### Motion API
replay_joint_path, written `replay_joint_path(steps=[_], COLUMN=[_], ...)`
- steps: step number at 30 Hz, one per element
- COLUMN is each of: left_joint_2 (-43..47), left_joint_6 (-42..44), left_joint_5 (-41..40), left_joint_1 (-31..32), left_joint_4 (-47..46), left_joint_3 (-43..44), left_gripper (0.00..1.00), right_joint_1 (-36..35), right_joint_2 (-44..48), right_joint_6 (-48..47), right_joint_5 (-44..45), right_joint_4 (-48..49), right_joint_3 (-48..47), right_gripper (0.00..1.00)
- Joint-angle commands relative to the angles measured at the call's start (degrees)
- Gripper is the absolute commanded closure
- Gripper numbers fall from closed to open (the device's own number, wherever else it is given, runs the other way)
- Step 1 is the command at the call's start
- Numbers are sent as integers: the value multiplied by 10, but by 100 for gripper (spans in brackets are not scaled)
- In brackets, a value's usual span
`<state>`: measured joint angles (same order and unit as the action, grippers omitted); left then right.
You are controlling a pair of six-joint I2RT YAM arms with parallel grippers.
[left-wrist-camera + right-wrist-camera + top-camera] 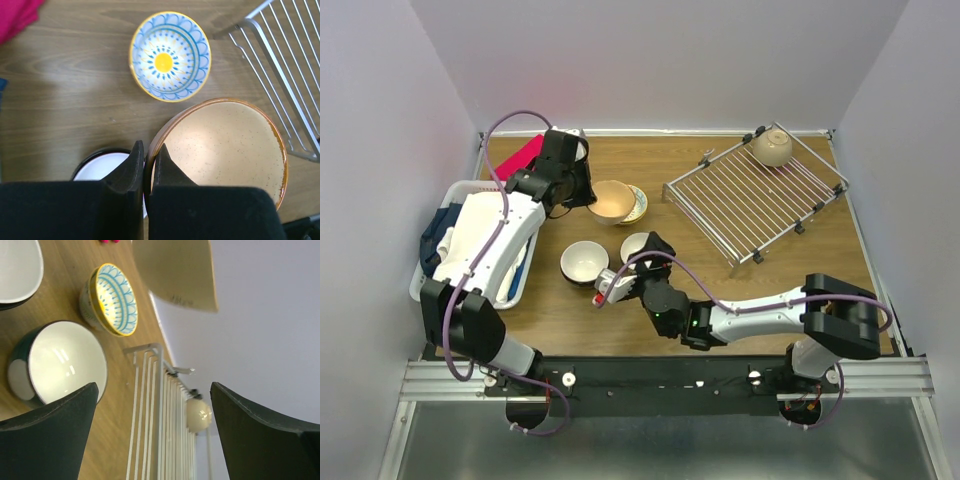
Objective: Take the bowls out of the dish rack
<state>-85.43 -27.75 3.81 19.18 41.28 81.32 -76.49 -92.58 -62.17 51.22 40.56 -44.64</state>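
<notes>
Brown wood tabletop, boxed in by white walls. Nearest, the right claw (153,386) stands spread wide and grips nothing, with a dark-walled white-lined ceramic bowl (62,362) just to its left. Further out, the left claw (148,150) pinches the rim of a tan speckled ceramic bowl (225,145), one finger inside. Well beyond both claws, a cream ceramic bowl (772,147) sits on the silver wire dish rack (740,205). It looks glazed and stiff, probably slippery and easily chipped, so the rim is the place to grip.
</notes>
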Motion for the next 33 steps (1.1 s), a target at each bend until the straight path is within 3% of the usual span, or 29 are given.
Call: replay_joint_path(steps=[1,10,20,27,33], left_joint_2=[52,160,243,181,99], left_joint_6=[37,36,42,59,46], left_joint_5=[-80,-39,-66,-114,-119], left_joint_1=[-4,0,5,-4,-40], left_joint_4=[-37,-129,-184,-227,-276], left_joint_3=[-9,-154,-264,-244,-229], left_gripper=[100,100,100,100,100], right_joint_1=[3,64,183,293,322], right_joint_2=[45,117,187,242,274], right_joint_6=[139,356,513,616,654], right_joint_5=[12,-20,-110,-180,-196], right_joint_4=[-124,-331,-446,-479,-502], right_joint_3=[-1,-53,-90,-89,-81], right_gripper=[0,0,0,0,0])
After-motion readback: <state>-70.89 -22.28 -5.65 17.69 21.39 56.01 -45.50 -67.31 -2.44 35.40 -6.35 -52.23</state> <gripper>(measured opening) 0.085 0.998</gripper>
